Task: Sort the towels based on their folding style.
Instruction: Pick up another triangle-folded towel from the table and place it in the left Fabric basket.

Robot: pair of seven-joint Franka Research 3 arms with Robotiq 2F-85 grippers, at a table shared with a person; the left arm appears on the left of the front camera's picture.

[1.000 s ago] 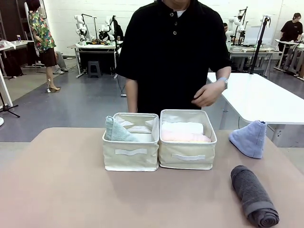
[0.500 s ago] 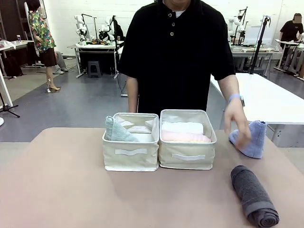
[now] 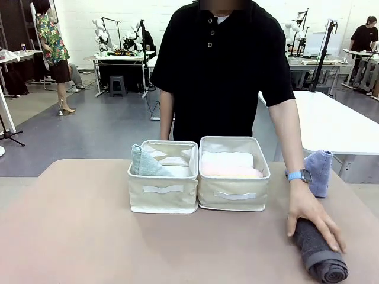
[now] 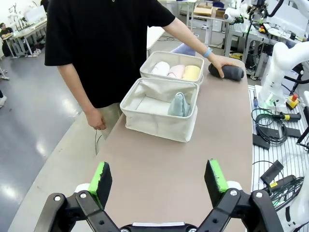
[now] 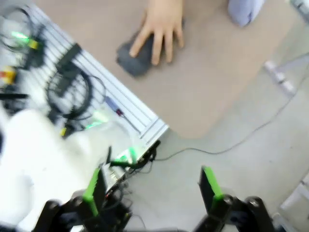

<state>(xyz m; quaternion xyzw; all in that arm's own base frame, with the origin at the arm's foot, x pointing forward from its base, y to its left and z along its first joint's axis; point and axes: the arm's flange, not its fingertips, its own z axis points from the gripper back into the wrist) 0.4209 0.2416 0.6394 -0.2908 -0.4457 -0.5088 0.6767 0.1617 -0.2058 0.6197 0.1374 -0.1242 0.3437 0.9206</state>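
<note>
Dark grey towel [image 3: 323, 265], near right, under the person's hand [image 3: 311, 214].
Front: I see the light blue cone [image 3: 320, 170] beyond it, a teal cone [image 3: 145, 163] in the left basket [image 3: 163, 198], a white roll [image 3: 228, 159] and pink roll [image 3: 231, 171] in the right basket [image 3: 234, 201]. Left wrist: left gripper [image 4: 158, 176] spread wide, empty. Right wrist: right gripper [image 5: 150, 186] equally parted, empty.
</note>
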